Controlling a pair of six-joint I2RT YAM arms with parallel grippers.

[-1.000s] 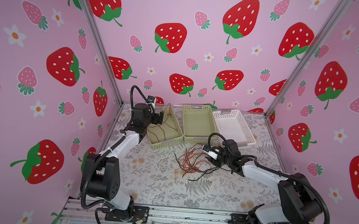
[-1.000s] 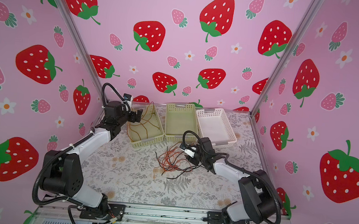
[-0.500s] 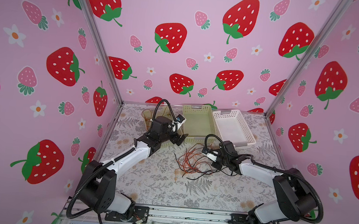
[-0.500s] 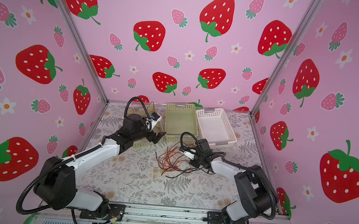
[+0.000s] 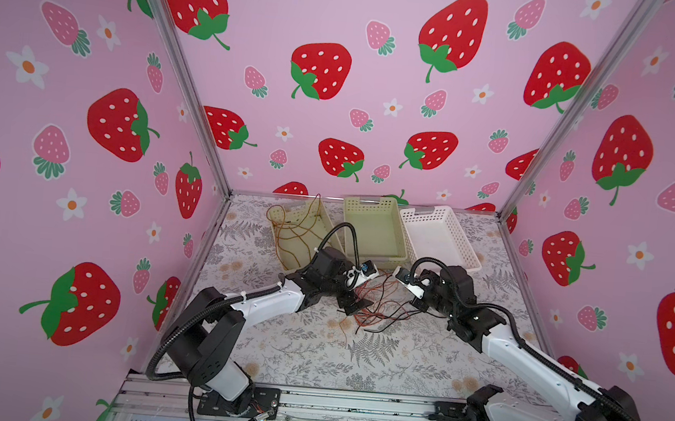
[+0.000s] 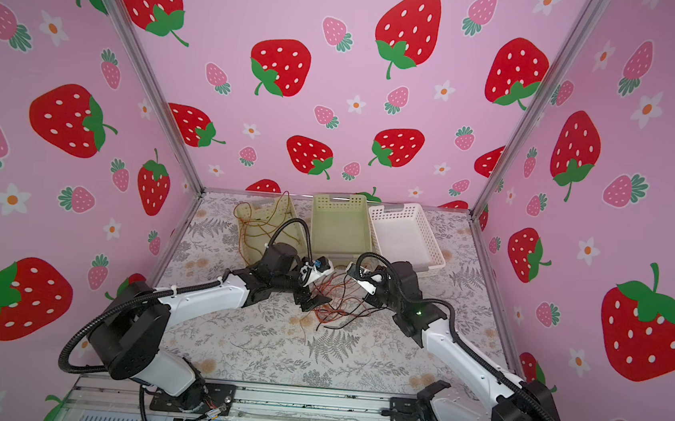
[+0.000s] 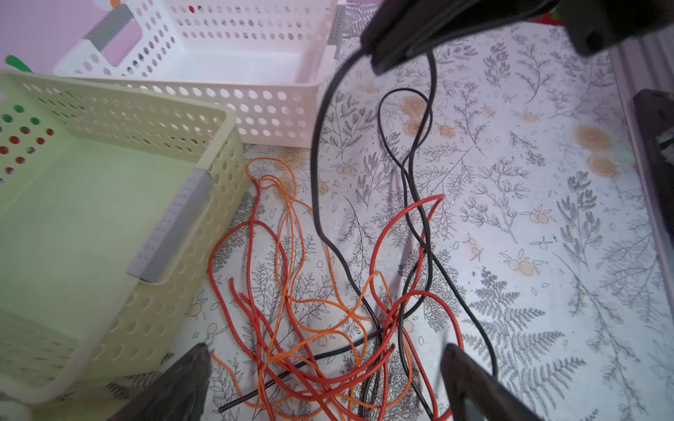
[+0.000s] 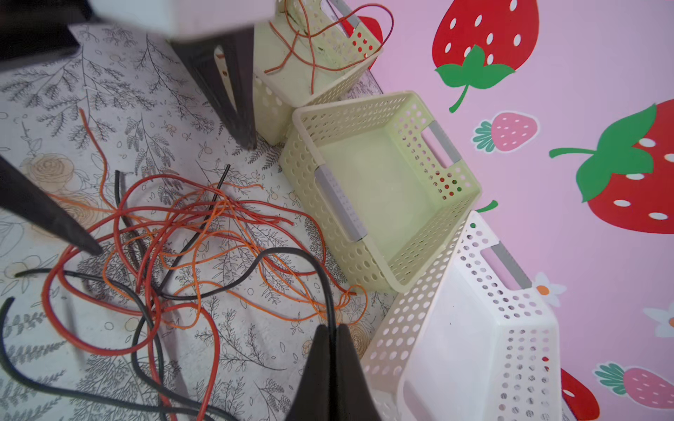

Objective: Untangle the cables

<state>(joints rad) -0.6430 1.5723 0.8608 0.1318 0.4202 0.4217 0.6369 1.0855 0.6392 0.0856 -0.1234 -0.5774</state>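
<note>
At the back on the left, the left basket (image 8: pixel 271 109) is holding a few thin orange-brown cables (image 5: pixel 298 233). They are lying loose in it, and some loops are sticking up over the rim. I think that part of the job is done: some cables are already out of the mess and put away.

Next to it, the left gripper (image 7: pixel 328 382) is hanging low over the pile (image 5: pixel 381 307) with its two fingers spread wide apart. It is holding nothing. In the left wrist view, one finger is standing on each side of a bunch of red and orange cables.

The pile is lying on the table (image 5: pixel 314 355), in front of the baskets and between the two grippers. Red, orange and black cables are crossing over and under each other there, so most of the work is waiting. Behind the pile, the middle basket (image 5: pixel 369 211) is sitting empty.

On the right, the right gripper (image 8: pixel 331 331) is pressing its fingers together on a black cable (image 8: pixel 291 255). That cable is curving up off the table into the fingertips, and the rest of it is running back into the pile. I think the step now is pulling this black cable free.

At the far right, the white basket (image 5: pixel 427 217) is sitting empty too.
</note>
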